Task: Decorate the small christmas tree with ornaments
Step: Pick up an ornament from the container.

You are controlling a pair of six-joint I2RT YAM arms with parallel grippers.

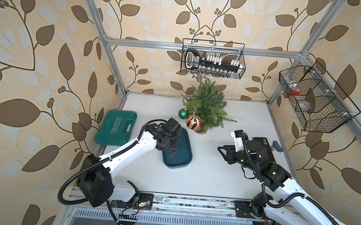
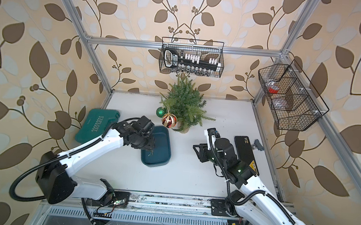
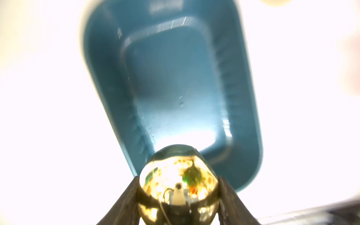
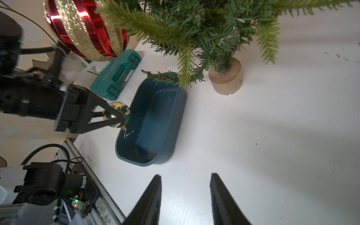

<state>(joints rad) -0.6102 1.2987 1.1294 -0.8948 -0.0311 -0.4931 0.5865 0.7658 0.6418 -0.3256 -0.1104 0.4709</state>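
Observation:
The small christmas tree (image 1: 206, 104) (image 2: 184, 102) (image 4: 204, 29) stands at the back of the white table on a pale round base (image 4: 226, 78). A glittery green ornament (image 1: 183, 113) (image 2: 160, 112) and a red ornament with gold stripes (image 1: 193, 122) (image 2: 169, 120) (image 4: 85, 29) hang on its left side. My left gripper (image 3: 178, 179) (image 4: 120, 116) is shut on a small shiny gold ornament (image 3: 178, 185) (image 4: 116, 115) above the near end of a blue tray (image 1: 186, 159) (image 3: 243, 97) (image 4: 175, 116). The ornament's thin loop (image 4: 128, 133) dangles into the tray. My right gripper (image 4: 186, 175) (image 1: 221, 149) is open and holds nothing, high over the table to the right.
A green tool case (image 1: 116, 127) lies at the table's left edge. A wire basket with a socket set (image 1: 213, 59) hangs on the back rail, and another wire basket (image 1: 315, 98) hangs on the right. A black flat device (image 2: 243, 147) lies under the right arm.

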